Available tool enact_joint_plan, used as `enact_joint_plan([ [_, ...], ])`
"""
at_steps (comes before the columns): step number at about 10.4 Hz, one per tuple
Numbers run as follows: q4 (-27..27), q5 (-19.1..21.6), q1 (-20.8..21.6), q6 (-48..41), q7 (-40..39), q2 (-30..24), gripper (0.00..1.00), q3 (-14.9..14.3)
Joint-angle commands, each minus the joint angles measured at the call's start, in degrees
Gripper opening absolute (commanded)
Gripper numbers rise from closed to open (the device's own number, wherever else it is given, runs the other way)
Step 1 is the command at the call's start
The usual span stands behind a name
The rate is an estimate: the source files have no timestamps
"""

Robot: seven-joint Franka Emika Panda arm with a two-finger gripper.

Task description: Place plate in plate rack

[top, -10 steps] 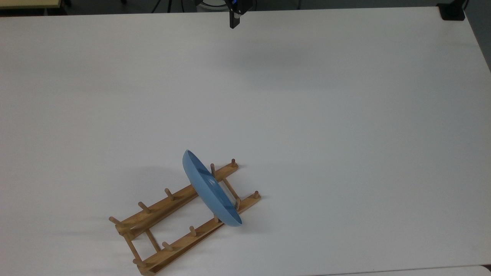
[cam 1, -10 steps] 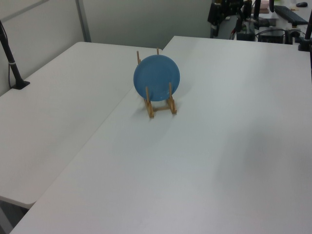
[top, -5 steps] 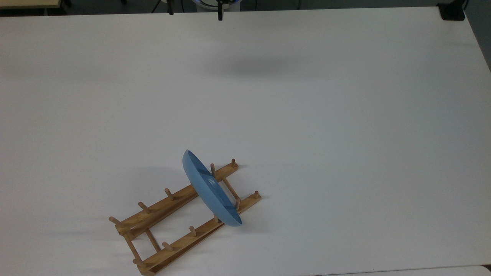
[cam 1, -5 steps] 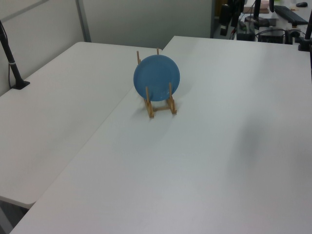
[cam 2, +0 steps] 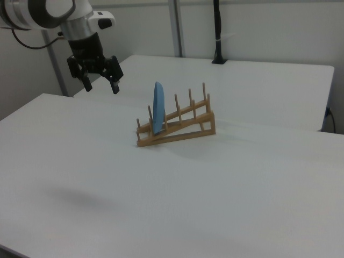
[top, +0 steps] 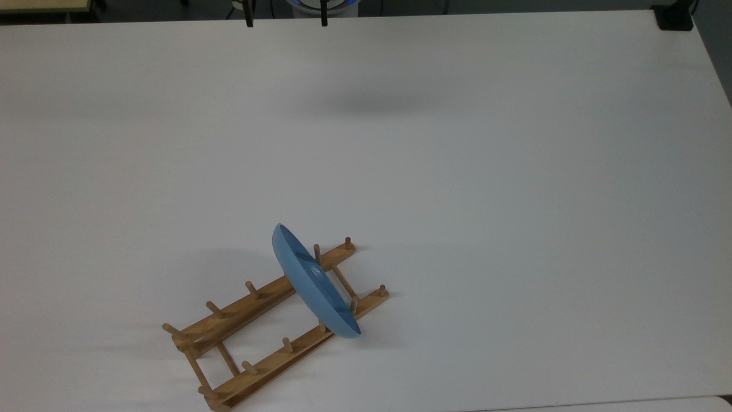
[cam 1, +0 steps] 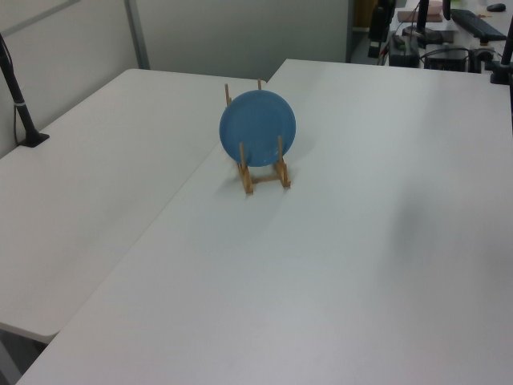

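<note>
The plate (top: 313,281) is held on edge in the plate rack (top: 264,326). The gripper (cam 2: 100,81) is raised well apart, its 2 fingers spread, above the open white table (top: 514,171).

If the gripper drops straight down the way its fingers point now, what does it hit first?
Probably bare table. The open gripper hangs high, away from the plate standing in the plate rack; depth is uncertain.

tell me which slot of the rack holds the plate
The second slot from the rack's low end, the top view's right: the plate stands on edge there between peg pairs. The other slots hold nothing.
</note>
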Motion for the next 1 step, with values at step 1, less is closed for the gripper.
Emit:
enact_joint_plan([
  [1,-0.9,0.5,-0.2,-1.2,-5.4,-1.0,1.0,-0.3],
])
